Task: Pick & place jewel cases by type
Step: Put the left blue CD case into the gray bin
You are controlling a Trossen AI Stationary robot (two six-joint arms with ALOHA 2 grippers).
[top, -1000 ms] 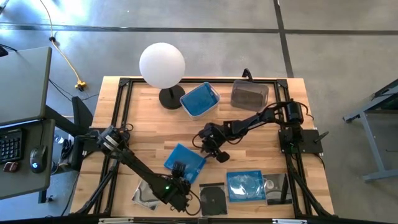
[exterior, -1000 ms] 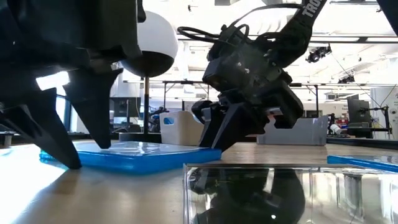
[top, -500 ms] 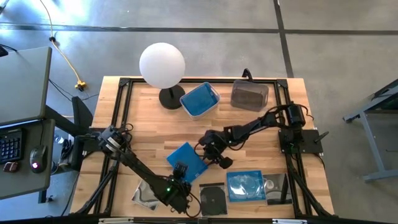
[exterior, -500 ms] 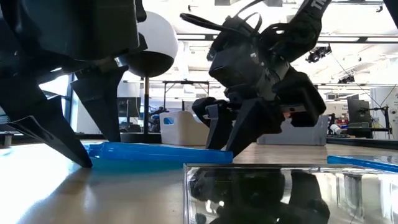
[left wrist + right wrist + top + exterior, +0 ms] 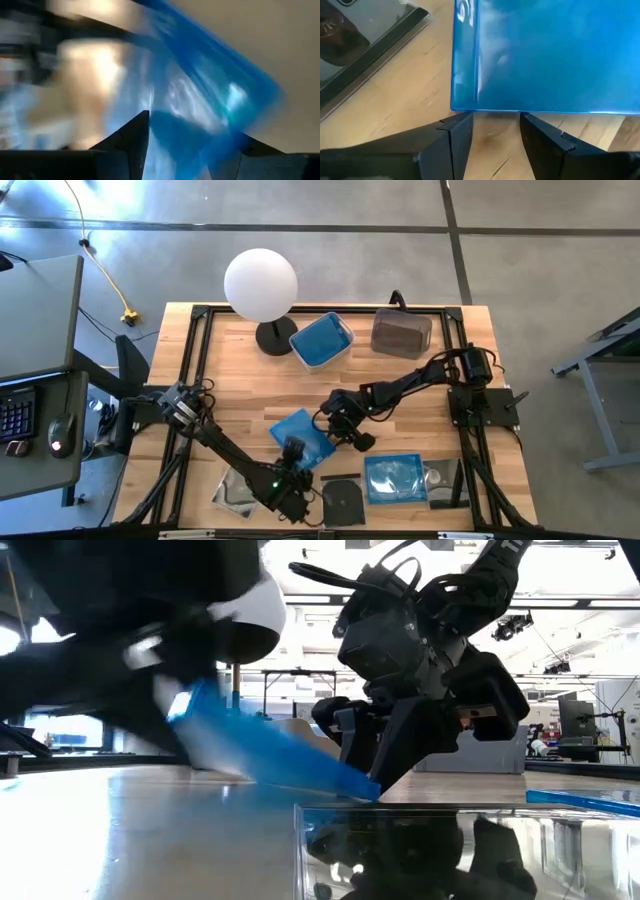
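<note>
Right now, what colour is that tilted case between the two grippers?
Translucent blue case, clearest in the right wrist view.

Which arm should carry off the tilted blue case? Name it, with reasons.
Left. The left tool props up the translucent blue square plastic jewel case, one edge lifted off the wooden table. The right tool only braces the far edge, open.

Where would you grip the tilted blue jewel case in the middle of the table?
Probably its raised edge, from the left pincer's side: the blue jewel case tilts up there, while its low edge rests on the table against the right pincer.
</note>
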